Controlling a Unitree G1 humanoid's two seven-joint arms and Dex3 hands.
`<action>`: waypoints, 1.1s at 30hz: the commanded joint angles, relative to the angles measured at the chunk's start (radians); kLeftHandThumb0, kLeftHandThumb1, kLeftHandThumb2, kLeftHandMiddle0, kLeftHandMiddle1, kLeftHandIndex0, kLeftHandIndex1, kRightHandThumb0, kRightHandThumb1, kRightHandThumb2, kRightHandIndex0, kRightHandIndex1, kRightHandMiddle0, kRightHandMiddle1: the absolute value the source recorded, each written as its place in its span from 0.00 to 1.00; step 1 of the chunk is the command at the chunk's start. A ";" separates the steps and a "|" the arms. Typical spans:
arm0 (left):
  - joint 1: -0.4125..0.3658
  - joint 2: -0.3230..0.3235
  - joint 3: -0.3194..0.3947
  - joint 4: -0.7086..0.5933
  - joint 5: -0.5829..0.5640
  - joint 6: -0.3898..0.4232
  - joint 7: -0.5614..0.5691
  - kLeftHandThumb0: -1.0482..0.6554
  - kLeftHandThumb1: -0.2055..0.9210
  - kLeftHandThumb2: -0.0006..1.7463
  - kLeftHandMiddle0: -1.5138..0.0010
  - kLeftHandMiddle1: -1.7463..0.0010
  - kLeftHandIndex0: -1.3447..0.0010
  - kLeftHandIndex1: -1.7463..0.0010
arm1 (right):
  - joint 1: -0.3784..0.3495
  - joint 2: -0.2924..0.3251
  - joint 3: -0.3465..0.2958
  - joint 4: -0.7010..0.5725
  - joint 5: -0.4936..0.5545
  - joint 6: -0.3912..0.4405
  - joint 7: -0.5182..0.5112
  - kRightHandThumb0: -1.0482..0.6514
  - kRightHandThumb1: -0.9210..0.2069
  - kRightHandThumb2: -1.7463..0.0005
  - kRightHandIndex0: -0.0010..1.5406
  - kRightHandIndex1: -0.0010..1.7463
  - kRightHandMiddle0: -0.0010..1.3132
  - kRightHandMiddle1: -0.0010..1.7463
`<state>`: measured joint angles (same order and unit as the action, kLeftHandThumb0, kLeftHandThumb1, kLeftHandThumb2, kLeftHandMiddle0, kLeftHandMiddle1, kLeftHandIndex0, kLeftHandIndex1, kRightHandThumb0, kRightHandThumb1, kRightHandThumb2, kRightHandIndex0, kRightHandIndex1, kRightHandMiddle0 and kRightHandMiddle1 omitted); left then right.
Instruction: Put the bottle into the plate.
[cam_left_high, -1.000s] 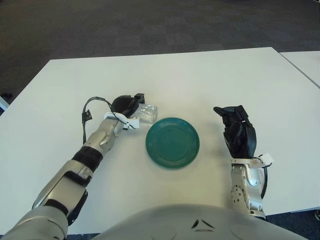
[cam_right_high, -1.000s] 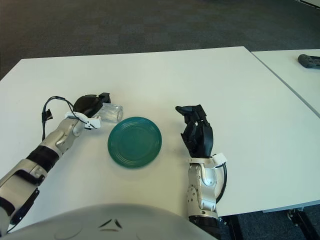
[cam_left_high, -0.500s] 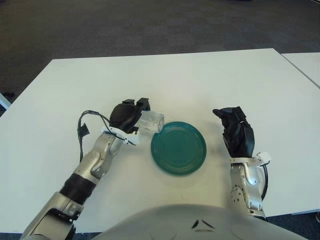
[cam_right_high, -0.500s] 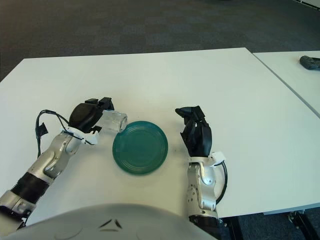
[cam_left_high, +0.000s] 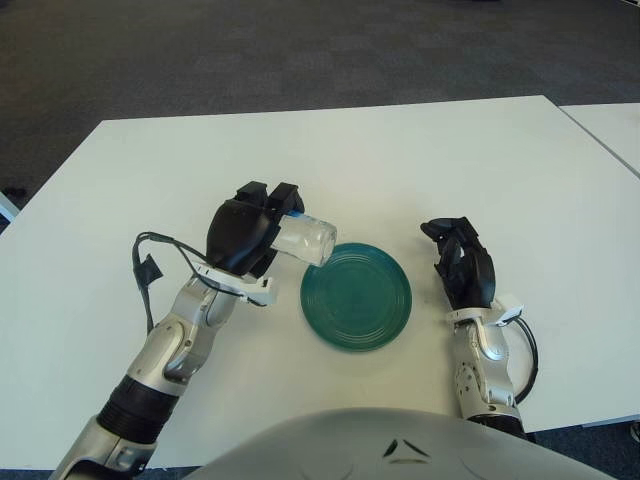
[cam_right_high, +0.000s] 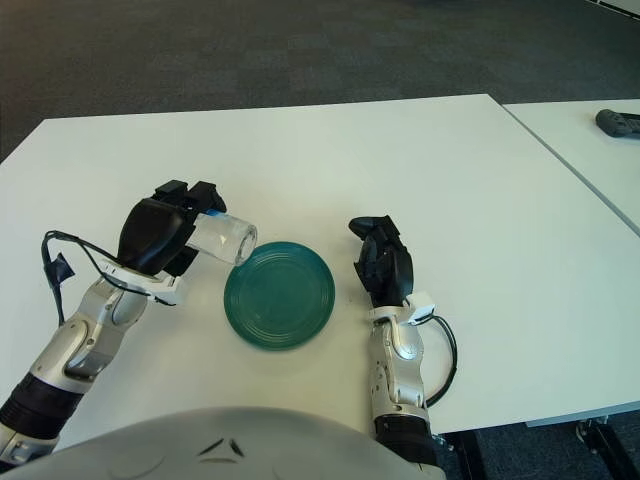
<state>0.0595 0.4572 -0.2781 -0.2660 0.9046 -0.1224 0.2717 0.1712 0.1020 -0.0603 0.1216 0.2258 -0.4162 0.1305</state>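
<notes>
The clear bottle (cam_left_high: 303, 240) is gripped in the left hand (cam_left_high: 243, 238), lifted just left of the green plate (cam_left_high: 356, 296). Placement remains undone. The right hand (cam_left_high: 463, 268) is seen right of the plate, fingers loosely curled, empty.

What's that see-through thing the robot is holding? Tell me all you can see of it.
It is a small bottle of clear material that looks like plastic, with a bit of blue showing at the end inside the hand. No contents can be made out. The left hand grips one end, its dark fingers wrapped around it. The bottle is tipped nearly sideways, its free end pointing towards the green plate and showing just at the plate's left edge. Only the hand appears to touch it.
</notes>
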 joint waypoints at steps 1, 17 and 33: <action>-0.007 -0.009 0.017 -0.012 0.015 -0.024 0.036 0.61 0.15 0.97 0.41 0.04 0.51 0.00 | -0.021 -0.001 -0.008 0.020 -0.015 -0.020 -0.008 0.24 0.02 0.65 0.39 0.63 0.35 0.69; 0.023 -0.051 0.011 -0.016 -0.025 -0.102 0.028 0.61 0.13 0.97 0.39 0.07 0.50 0.00 | -0.025 0.007 -0.001 0.043 -0.045 -0.034 -0.026 0.24 0.02 0.64 0.39 0.64 0.35 0.71; -0.045 -0.076 -0.056 0.074 0.017 -0.141 -0.040 0.61 0.12 0.98 0.38 0.06 0.49 0.00 | -0.013 0.012 0.022 0.020 -0.005 -0.006 0.021 0.24 0.02 0.65 0.40 0.64 0.33 0.71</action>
<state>0.0488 0.3851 -0.3308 -0.1895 0.9150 -0.2631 0.2464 0.1532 0.1057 -0.0421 0.1554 0.2090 -0.4305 0.1466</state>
